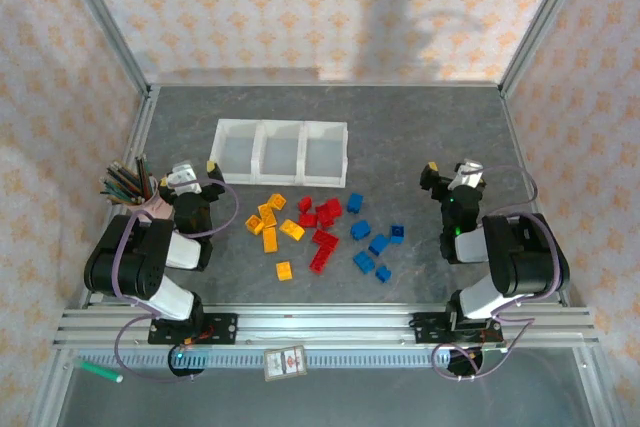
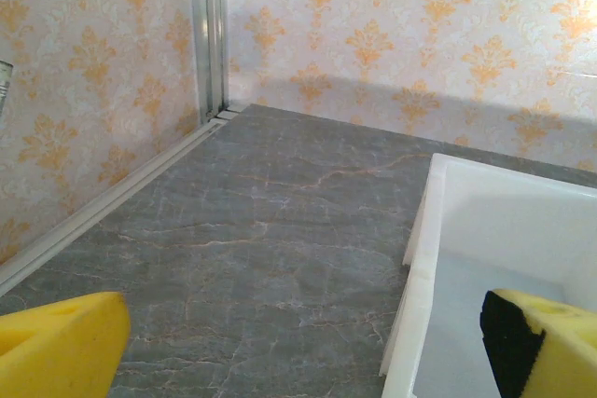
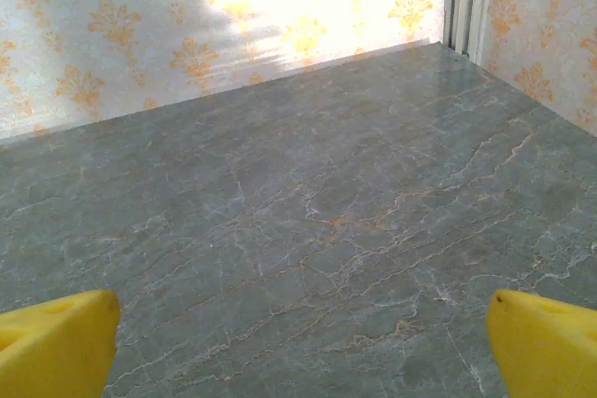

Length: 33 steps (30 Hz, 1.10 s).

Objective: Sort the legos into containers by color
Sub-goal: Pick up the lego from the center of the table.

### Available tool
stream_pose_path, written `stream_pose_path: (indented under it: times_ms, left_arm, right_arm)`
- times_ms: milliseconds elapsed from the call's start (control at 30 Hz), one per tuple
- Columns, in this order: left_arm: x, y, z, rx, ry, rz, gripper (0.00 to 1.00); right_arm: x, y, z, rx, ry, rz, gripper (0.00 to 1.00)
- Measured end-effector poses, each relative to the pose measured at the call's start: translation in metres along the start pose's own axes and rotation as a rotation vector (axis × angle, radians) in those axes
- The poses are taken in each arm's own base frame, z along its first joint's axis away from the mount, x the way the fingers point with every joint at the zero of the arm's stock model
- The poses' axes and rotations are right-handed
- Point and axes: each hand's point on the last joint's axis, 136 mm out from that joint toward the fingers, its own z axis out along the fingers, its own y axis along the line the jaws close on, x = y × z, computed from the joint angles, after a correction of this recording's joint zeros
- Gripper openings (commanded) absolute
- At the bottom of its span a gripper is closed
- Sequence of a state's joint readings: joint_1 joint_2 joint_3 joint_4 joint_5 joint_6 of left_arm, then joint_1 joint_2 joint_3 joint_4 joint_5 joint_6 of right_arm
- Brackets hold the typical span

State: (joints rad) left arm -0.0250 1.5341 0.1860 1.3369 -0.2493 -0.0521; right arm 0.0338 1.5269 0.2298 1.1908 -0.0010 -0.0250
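On the left wrist view I find the containers cut off by the right and bottom edges, and the yellow fingers cut by the bottom edge. From above, the legos are clear enough for me to tell square from long.

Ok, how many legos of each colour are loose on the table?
yellow legos: 6
red legos: about 6, since some touch
blue legos: 6
Total: about 18
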Motion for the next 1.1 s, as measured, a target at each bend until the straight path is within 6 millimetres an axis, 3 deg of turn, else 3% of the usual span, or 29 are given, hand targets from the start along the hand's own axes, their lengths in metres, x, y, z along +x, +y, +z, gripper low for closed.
stream_pose_path:
  times_ms: [1100]
  left_arm:
    - [0.0003,-0.0032,0.0001,0.018,0.002,0.001,0.99]
  right_arm:
    - [0.0000,0.0000,0.0000,0.000,0.000,0.000,1.00]
